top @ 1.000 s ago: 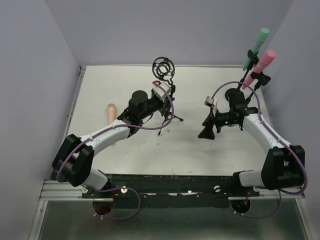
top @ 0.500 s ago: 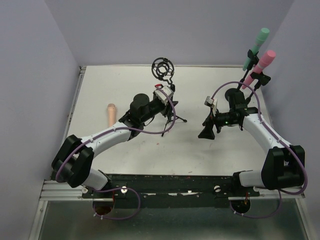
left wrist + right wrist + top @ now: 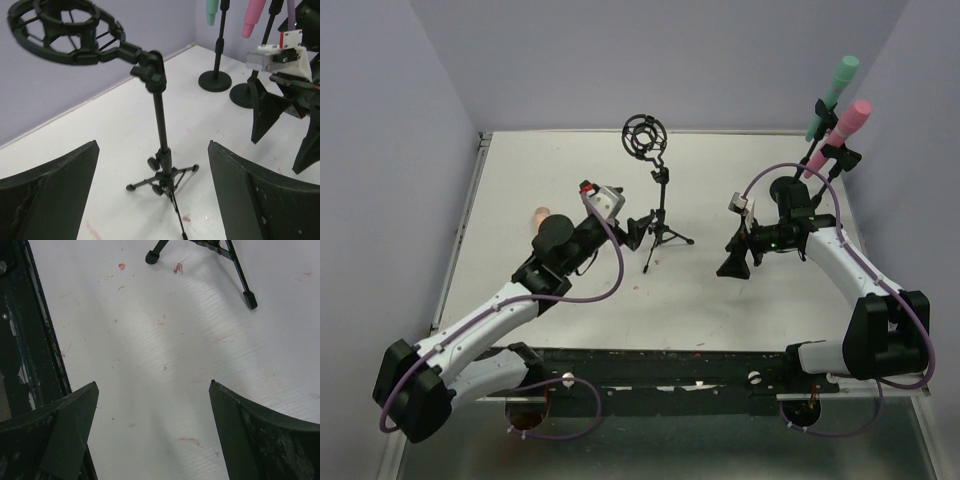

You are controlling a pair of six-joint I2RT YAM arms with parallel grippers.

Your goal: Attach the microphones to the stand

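Note:
A black tripod stand [image 3: 663, 205] with an empty ring mount [image 3: 645, 136] stands upright mid-table, its pole [image 3: 161, 120] straight ahead in the left wrist view. My left gripper [image 3: 638, 226] is open just left of the stand, holding nothing and touching nothing [image 3: 152, 145]. The pale peach microphone [image 3: 541, 214] lies on the table, mostly hidden behind my left arm. The mint green microphone [image 3: 832, 92] and the pink microphone [image 3: 846, 128] sit tilted on two round-base stands at the back right. My right gripper [image 3: 732, 262] hangs open over bare table [image 3: 152, 385].
The round bases of the two back-right stands [image 3: 215, 80] lie close behind my right gripper. A tripod foot [image 3: 250, 301] reaches toward the right gripper. Purple walls close off the table's left, back and right sides.
My left gripper has opened, let go of the tripod stand's pole and drawn back to the left and nearer. The stand stays upright. The right arm has not moved.

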